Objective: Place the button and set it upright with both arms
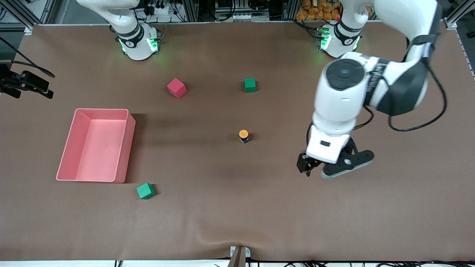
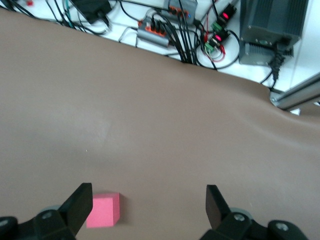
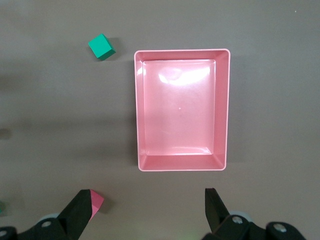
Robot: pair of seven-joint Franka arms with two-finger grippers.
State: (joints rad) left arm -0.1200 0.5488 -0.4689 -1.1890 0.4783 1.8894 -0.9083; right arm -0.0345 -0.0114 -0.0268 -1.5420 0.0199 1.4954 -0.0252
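Front view, your button (image 1: 243, 135) upright mid-table, bare cloth all around it, left gripper (image 1: 326, 168) over the table toward its own end, fingers wide and empty, right gripper (image 3: 147, 210) wide above the pink tray (image 3: 138, 112), no readable writing.

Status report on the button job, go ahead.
Left end effector open over the table. Right end effector open above pink bin. Button upright mid-table, nothing around it.

A robotics lab; aluminium frame rails (image 1: 41, 13), cabling (image 2: 165, 30) and electronics boxes (image 2: 272, 27) edge the table (image 1: 237, 222).
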